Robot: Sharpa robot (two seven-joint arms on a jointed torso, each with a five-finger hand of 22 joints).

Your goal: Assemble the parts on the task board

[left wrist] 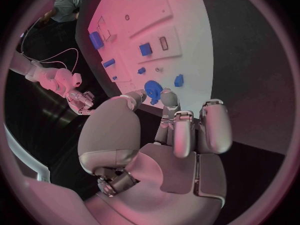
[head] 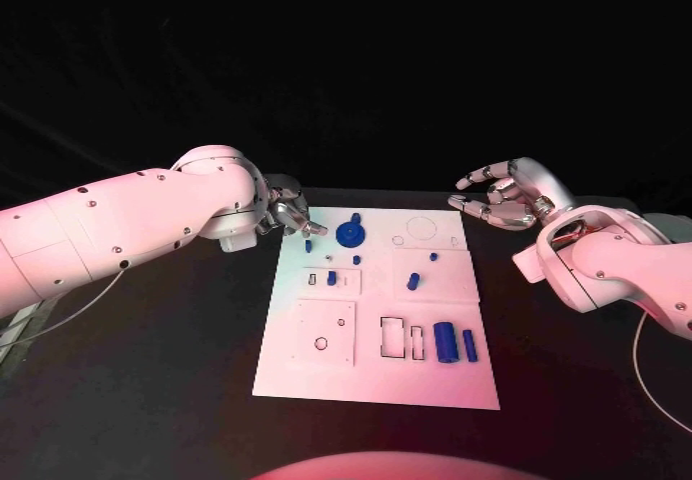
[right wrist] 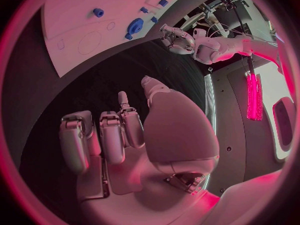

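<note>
The white task board (head: 378, 310) lies in the middle of the table. A blue gear (head: 351, 236) stands near its far edge, and a small blue piece (head: 307, 244) lies by the far left corner. Small blue parts (head: 413, 281) dot the middle, and two larger blue cylinders (head: 456, 343) lie at the near right. My left hand (head: 284, 215) hovers at the far left corner, close to the gear (left wrist: 153, 89), with its fingers (left wrist: 187, 130) loosely bent and holding nothing. Off the board's far right corner, my right hand (head: 505, 195) hangs with its fingers curved and apart, empty.
Bare black table (head: 159, 380) surrounds the board on all sides. The board has empty outlines, a round one (head: 421, 228) at the far right and rectangular ones (head: 392, 337) at the near middle. A cable (head: 72, 305) trails under my left arm.
</note>
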